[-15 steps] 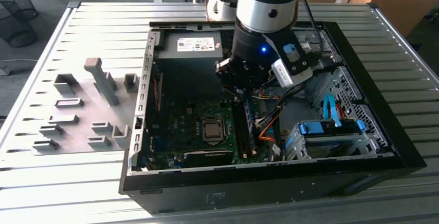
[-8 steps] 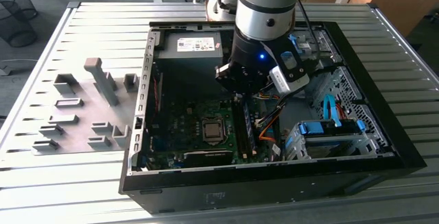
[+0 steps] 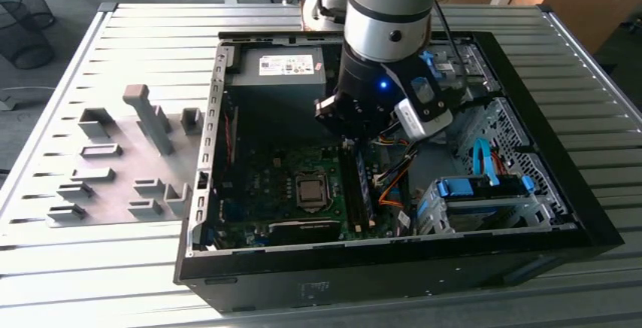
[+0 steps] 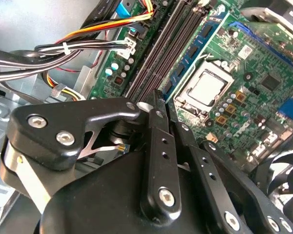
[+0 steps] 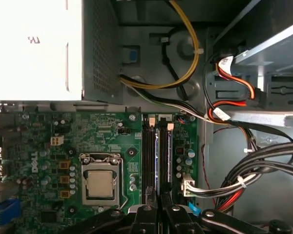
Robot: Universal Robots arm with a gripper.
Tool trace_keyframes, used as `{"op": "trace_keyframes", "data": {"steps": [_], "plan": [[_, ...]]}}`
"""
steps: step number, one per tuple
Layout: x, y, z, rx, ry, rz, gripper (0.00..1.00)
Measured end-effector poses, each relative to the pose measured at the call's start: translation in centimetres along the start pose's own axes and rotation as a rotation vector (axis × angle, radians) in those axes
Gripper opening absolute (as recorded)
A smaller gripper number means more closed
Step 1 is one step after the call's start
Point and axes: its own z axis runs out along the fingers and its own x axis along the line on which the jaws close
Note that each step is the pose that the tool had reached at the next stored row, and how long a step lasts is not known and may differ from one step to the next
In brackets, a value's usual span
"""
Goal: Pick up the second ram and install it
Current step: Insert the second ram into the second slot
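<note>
One arm works inside the open computer case (image 3: 561,215), its gripper (image 3: 353,138) low over the memory slots (image 5: 156,161) beside the processor socket (image 5: 99,184). We see the fingers (image 4: 158,146) drawn close together, nearly meeting; whether a board sits between them we cannot tell. In the first wrist view a blue-edged stick, which we take for the second ram (image 5: 163,161), stands on edge in the slot bank, straight ahead of the fingertips, its long axis running away from them. The second wrist view adds the finger linkage and the slots from the side. The exterior view adds the grey fixture plate (image 3: 110,170) outside the case, well apart.
</note>
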Motion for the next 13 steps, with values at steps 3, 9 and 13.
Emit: {"op": "trace_keyframes", "data": {"steps": [3,9,13], "plan": [[0.04,0.0,0.34,-0.0001,0.0,-0.006,0.14],[0.17,0.04,1.33,-0.0002,0.0002,-0.001,0.14],[0.17,0.07,2.06,-0.0001,0.0006,-0.001,0.14]]}}
